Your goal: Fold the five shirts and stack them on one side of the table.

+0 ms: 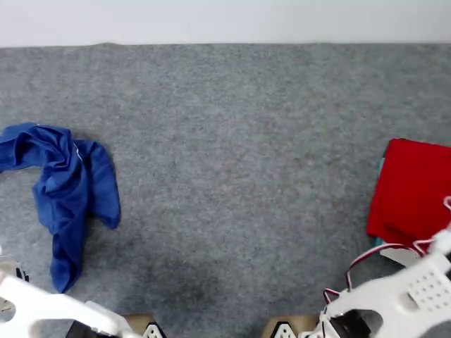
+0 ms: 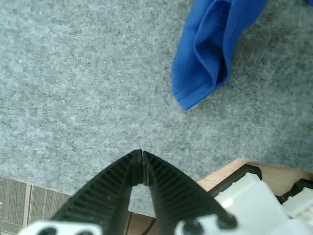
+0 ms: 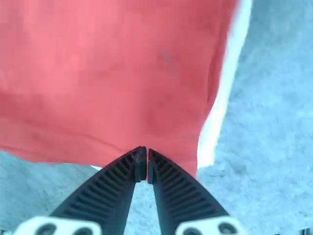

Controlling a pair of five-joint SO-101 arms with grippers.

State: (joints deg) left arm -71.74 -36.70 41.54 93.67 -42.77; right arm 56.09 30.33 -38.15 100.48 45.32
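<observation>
- The left gripper (image 2: 142, 155) has its jaws pressed together with nothing between them. It hangs over the bare grey mat (image 2: 73, 73), just past the wooden table edge (image 2: 230, 174).
- Ahead of its tips and off to one side, near but not touching, lies a hemmed corner of the blue shirt (image 2: 210, 49). This is the closest piece of that cloth to the gripper.
- Beyond the corner the blue shirt is a crumpled heap. The high view shows a long tail trailing toward this arm and a bunched mass farther out.
- My judgement is that the blue shirt is light, limp and unfolded.
  - A single pinch would lift one fold and leave the rest to sag and drag on the mat.
  - The stitched hem corner is the firmest and nearest hold.
  - Spreading it flat probably needs a second hold at another corner or a shoulder seam.
- The right gripper (image 3: 146, 152) also has its jaws together and holds nothing. Its tips sit at the near edge of the red shirt (image 3: 112, 73), and I cannot tell whether they touch the cloth.
- From those tips the red shirt stretches away, folded flat and smooth. A white layer (image 3: 222, 107) shows beneath it along one side.
- In the high view the red shirt lies at the table's far side from the blue one, well apart from it.
- I judge the folded layers to be soft and likely to slide on each other, so a nudge at the edge could skew them. The next shirt should be lowered on from above.
</observation>
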